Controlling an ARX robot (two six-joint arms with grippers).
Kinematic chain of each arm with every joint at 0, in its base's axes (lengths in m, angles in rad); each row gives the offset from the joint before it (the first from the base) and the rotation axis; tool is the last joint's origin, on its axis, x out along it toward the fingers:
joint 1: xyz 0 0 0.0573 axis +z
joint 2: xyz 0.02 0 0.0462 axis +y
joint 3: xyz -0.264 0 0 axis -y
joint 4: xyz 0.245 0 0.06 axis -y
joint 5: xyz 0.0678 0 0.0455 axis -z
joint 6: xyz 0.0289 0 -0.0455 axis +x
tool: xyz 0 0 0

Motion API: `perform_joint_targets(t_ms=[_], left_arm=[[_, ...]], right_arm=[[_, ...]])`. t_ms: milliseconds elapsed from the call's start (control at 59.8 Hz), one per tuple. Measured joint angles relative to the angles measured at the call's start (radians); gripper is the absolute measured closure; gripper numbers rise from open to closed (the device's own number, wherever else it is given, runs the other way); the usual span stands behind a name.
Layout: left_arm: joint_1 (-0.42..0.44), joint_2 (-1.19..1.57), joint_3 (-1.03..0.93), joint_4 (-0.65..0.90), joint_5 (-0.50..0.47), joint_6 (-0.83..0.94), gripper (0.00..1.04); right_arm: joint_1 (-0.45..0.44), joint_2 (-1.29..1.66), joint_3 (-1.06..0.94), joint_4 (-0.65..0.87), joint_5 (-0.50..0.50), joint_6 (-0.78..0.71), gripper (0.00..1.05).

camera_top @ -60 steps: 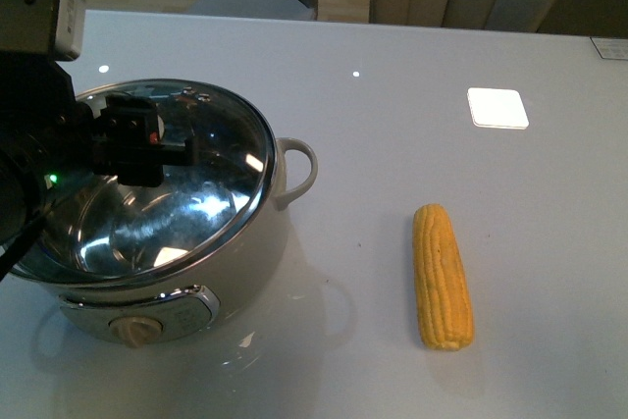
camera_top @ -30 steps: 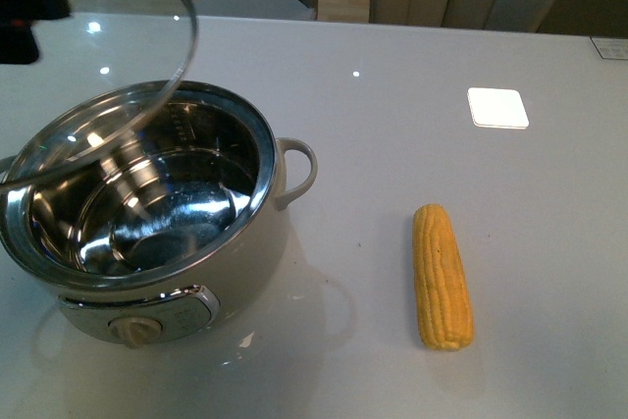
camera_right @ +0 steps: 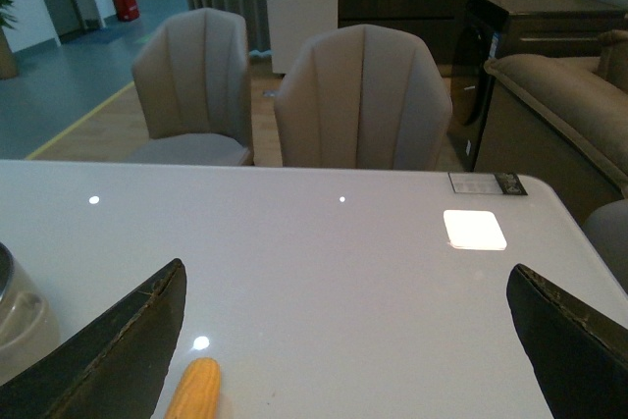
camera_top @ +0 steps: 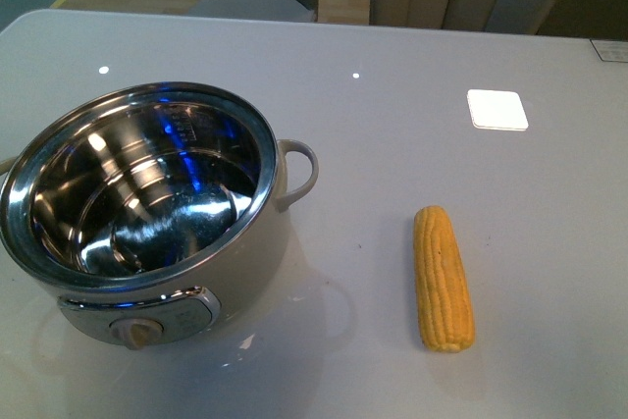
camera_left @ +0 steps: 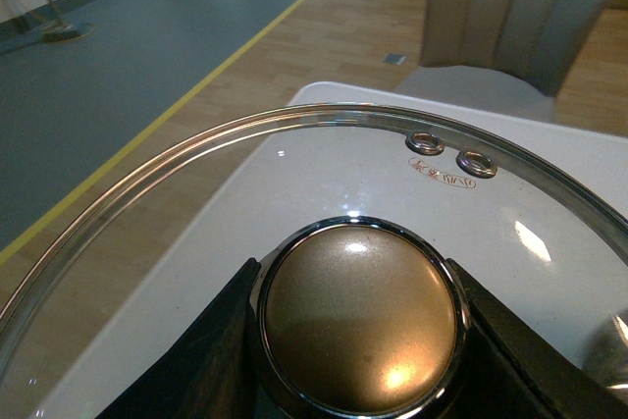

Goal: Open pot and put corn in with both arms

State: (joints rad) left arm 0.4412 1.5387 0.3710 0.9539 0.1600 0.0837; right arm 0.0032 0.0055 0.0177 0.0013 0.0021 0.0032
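The cream-white pot (camera_top: 147, 233) stands uncovered at the front left of the table, its steel inside bare. A yellow corn cob (camera_top: 442, 277) lies lengthwise on the table to its right. In the left wrist view, my left gripper (camera_left: 358, 331) is shut on the bronze knob (camera_left: 361, 316) of the glass pot lid (camera_left: 294, 164), held off past the table's edge. My right gripper (camera_right: 343, 340) is open above the table, and the corn's tip (camera_right: 194, 390) shows close to one finger (camera_right: 108, 350). Neither arm appears in the front view.
A bright white square (camera_top: 497, 108) lies on the table at the back right. Beige chairs (camera_right: 358, 95) stand behind the far edge. The pot's loop handle (camera_top: 299, 169) points toward the corn.
The left gripper has lifted the lid off the pot and carried it up and left, out of the front view. The pot now stands uncovered. The corn has not moved.
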Motion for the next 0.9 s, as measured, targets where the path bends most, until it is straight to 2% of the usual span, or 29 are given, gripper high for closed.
perform_joint_targets(t_ms=[201,268,385,636,903], left_arm=[[0.198,0.203,-0.021,0.181,0.142,0.048,0.60],[0.241,0.294,-0.021,0.245,0.164,0.069,0.60],[0.262,0.397,-0.021,0.313,0.175,0.094,0.60],[0.249,0.547,0.008,0.418,0.205,0.133,0.60],[0.240,0.648,0.027,0.433,0.196,0.137,0.60]], right_arm=[[0.000,0.000,0.000,0.000,0.000,0.000,0.09],[0.000,0.000,0.000,0.000,0.000,0.000,0.09],[0.000,0.000,0.000,0.000,0.000,0.000,0.09],[0.000,0.000,0.000,0.000,0.000,0.000,0.09],[0.000,0.000,0.000,0.000,0.000,0.000,0.09]])
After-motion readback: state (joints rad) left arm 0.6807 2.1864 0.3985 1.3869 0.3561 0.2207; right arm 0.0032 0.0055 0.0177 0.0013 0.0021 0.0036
